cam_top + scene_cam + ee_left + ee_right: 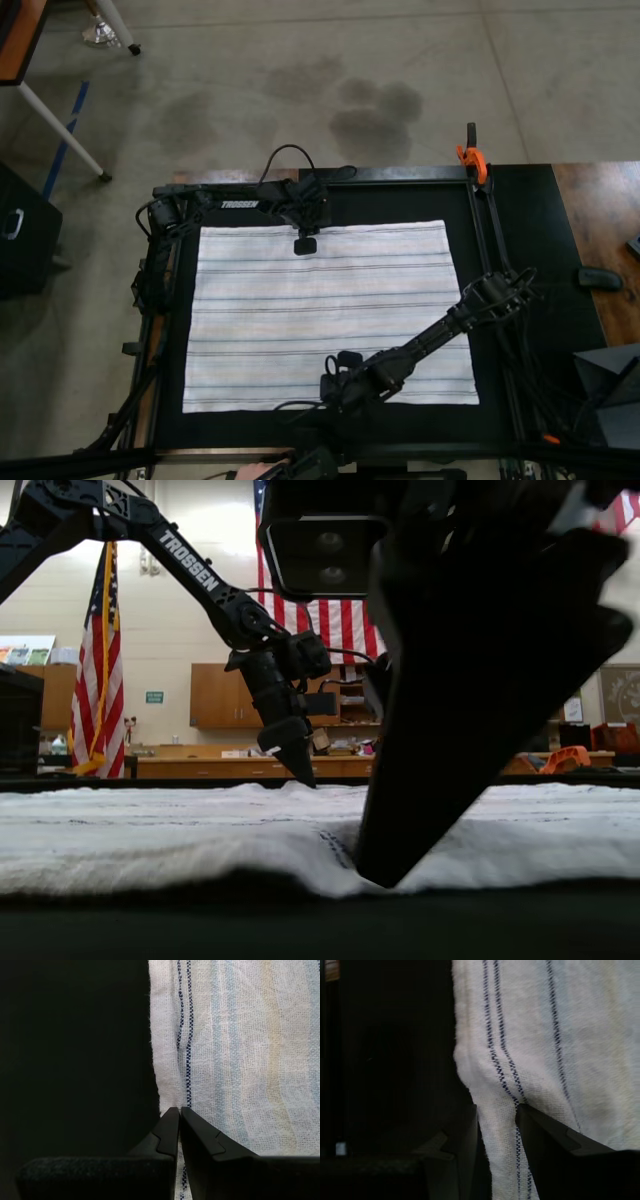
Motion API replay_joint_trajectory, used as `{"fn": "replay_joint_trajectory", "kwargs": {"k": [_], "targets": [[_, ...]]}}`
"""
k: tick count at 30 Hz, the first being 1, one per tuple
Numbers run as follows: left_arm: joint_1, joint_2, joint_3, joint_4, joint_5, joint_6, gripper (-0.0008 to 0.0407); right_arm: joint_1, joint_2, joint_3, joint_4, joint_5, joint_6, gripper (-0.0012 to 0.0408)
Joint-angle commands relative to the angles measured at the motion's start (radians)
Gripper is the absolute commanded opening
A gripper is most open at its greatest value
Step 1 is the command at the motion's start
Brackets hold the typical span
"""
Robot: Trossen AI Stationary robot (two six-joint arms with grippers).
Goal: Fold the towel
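Towel (330, 310) spread flat and open on black mat (525, 225), stripes running left to right in the top view, edges roughly parallel to the mat's.

Left gripper (305, 245) set down on the towel's far edge, near that edge's middle. In the left wrist view, fingers (167, 1132) pressed almost together just inside the hem, a thin sliver of cloth pinched between them, surrounding fabric lying flat. In the exterior view, tip (303, 777) touching the far hem.

Right gripper (338, 385) at the towel's near edge, a little left of that edge's middle in the top view. In the right wrist view, fingers (465, 1132) still apart, the striped hem between them. In the exterior view, tip (375, 875) buried in slightly bunched cloth at the near hem.
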Motion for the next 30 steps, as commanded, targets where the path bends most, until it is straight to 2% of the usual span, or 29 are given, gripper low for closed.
{"fn": "replay_joint_trajectory", "kwargs": {"k": [1, 5, 9, 12, 16, 19, 21, 30], "targets": [[0.0, -0.001, 0.002, 0.0, 0.002, -0.001, 0.0, -0.001, 0.001, 0.0, -0.001, 0.0, 0.0, 0.0092], [0.0, -0.001, 0.002, 0.0, 0.002, -0.001, 0.0, -0.002, 0.001, 0.0, -0.001, -0.01, -0.01, 0.0058], [0.0, -0.001, 0.002, 0.0, 0.002, -0.002, 0.0, -0.002, 0.001, 0.0, -0.002, -0.01, -0.011, -0.0009], [0.0, -0.001, 0.002, 0.0, 0.002, -0.002, 0.0, -0.002, 0.001, 0.0, -0.003, -0.022, -0.007, 0.0015], [0.0, -0.001, 0.002, 0.0, 0.002, -0.001, 0.0, 0.003, -0.002, 0.0, -0.006, -0.065, -0.008, -0.0005], [0.0, -0.001, 0.002, -0.001, 0.002, -0.001, 0.0, 0.015, -0.005, 0.0, -0.01, -0.082, -0.005, 0.0006], [0.0, -0.001, 0.002, -0.001, 0.002, -0.001, 0.0, 0.019, -0.008, 0.003, -0.013, -0.101, 0.006, -0.0003], [0.0, -0.002, 0.002, -0.003, 0.003, -0.002, 0.0, 0.025, -0.072, 0.012, -0.086, -0.098, 0.021, -0.0003]]}}
